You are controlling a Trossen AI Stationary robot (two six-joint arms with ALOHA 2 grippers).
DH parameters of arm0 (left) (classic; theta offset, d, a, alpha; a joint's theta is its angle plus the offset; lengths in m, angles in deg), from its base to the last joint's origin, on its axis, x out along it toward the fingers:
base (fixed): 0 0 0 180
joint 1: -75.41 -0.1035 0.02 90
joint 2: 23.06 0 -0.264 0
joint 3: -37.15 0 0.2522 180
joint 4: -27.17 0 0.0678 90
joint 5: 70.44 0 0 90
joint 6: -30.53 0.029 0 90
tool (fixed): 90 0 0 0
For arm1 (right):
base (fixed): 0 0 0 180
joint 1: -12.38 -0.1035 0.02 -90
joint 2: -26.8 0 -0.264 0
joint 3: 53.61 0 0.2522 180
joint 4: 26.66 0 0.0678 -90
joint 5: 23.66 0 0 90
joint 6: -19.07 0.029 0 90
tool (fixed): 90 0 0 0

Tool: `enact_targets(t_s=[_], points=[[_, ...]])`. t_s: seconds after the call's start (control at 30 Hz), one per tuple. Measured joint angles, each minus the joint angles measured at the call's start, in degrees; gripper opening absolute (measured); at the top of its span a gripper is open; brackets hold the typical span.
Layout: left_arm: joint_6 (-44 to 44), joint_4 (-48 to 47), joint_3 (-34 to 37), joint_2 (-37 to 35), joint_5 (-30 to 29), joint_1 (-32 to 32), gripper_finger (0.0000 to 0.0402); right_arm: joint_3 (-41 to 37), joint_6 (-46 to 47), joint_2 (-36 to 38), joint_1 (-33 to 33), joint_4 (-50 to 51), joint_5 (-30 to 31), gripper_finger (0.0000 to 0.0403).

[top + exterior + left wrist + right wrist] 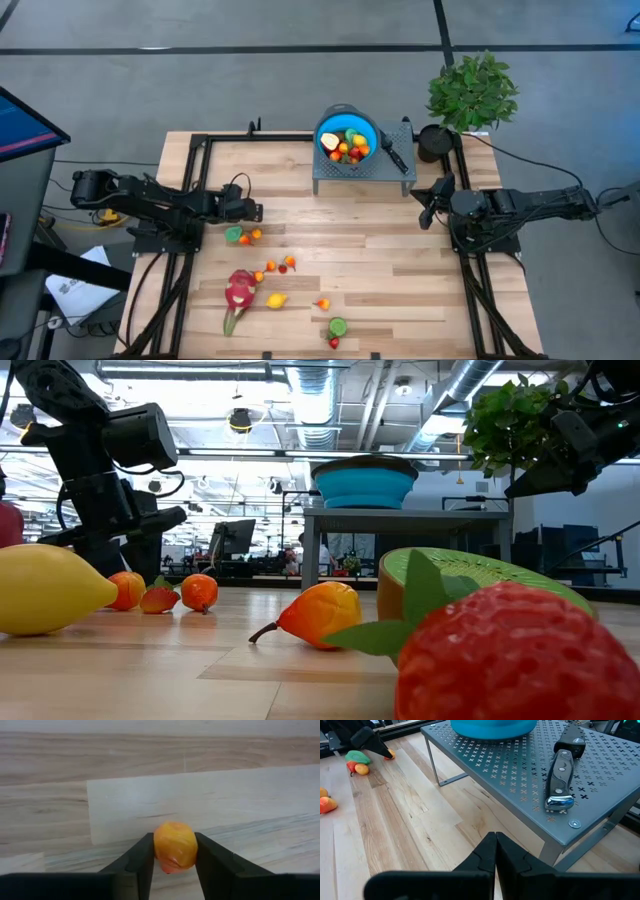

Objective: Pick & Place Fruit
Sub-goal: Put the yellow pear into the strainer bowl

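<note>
Pinching orange fruit (174, 846) — left gripper (174, 862), fingers touching

open wood mid-table (400, 260), grey rack (330, 180) blocking back edge

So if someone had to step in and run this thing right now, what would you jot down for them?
Left end effector: fingers against both sides of a small orange fruit on the table.
Right end effector: shut, empty, waiting by the grey rack.
Done: several fruits in the blue bowl on the rack.
Left: dragon fruit, lemon, green pieces and small orange and red ones scattered on the table.
</note>
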Motion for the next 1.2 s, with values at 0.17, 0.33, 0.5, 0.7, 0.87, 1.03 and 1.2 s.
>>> enact_targets(t_s=[0.17,0.33,0.5,0.7,0.87,1.03,1.2], points=[[0.0,0.0,0.0,0.0,-0.02,0.0,0.0111,0.0,0.0,0.01,0.0,0.01,0.02,0.0],[0.02,0.83,0.0,0.0,0.0,0.0,0.0111,0.0,0.0,0.0,0.0,0.01,0.0,0.0],[0.97,5.9,0.0,-0.22,1.09,0.0,0.0109,0.0,0.0,0.01,0.0,-0.01,0.0,0.0],[8.35,19.25,0.0,-0.22,1.15,0.0,0.0109,0.0,0.0,0.01,0.0,0.0,0.0,0.0],[17.35,32.95,0.0,-0.22,3.8,0.0,0.0108,0.0,0.0,0.01,0.01,0.0,0.01,0.0],[26.25,47.9,0.0,-0.22,8.56,0.0,0.0108,0.0,0.0,0.01,0.01,0.0,0.02,0.0],[34.38,59.91,-0.02,-0.22,12.13,0.0,0.0108,0.0,0.0,0.01,0.02,-0.01,0.0,0.0]])
